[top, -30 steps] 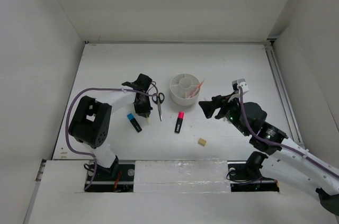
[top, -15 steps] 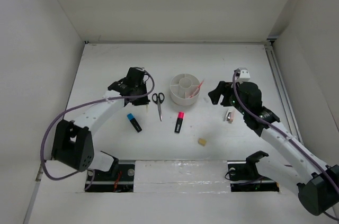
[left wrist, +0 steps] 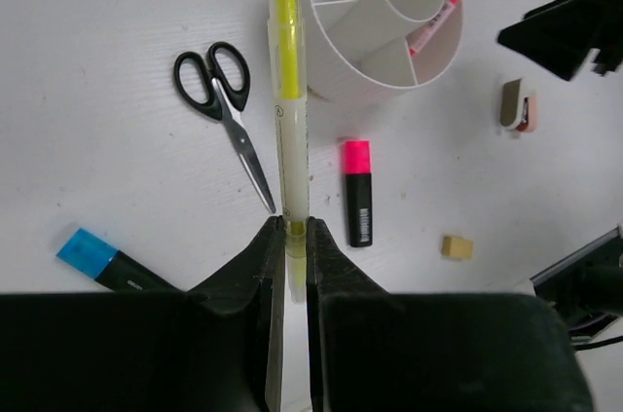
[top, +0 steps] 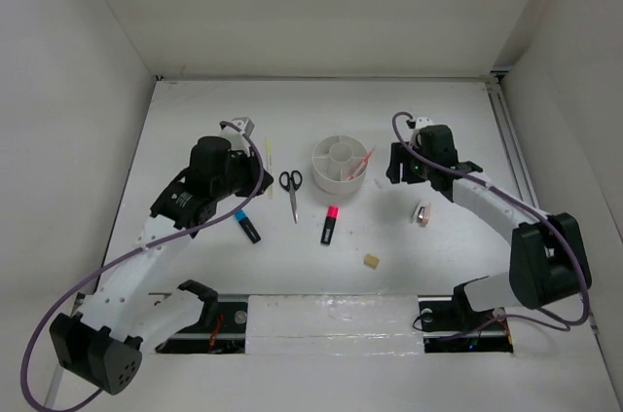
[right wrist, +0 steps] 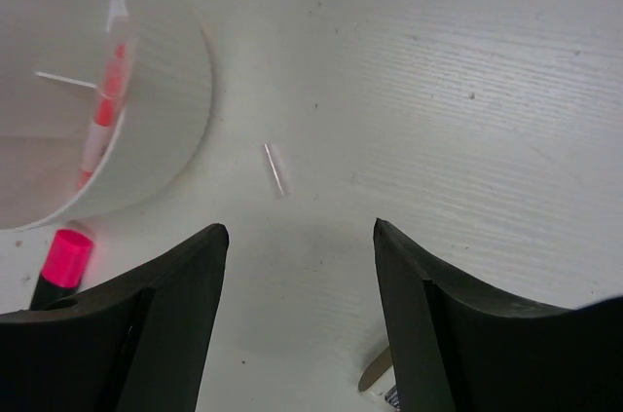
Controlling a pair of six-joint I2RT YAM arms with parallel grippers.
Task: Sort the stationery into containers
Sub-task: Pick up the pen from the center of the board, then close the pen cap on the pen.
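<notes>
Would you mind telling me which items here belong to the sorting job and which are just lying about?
Job: white organiser, scissors, yellow pen, red pen, blue-capped highlighter, pink-capped highlighter, tan eraser, pink stapler.
Lying about: small clear tube.

The scissors point(top: 292, 196) and pink-capped highlighter point(top: 330, 225) crowd the organiser point(top: 331, 187) in front; behind it lies open table point(top: 321, 110).

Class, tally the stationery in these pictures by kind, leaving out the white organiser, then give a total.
Scissors: 1
Highlighters: 2 (blue-capped highlighter, pink-capped highlighter)
Pens: 2 (yellow pen, red pen)
Erasers: 1 (tan eraser)
Staplers: 1 (pink stapler)
Total: 7
</notes>
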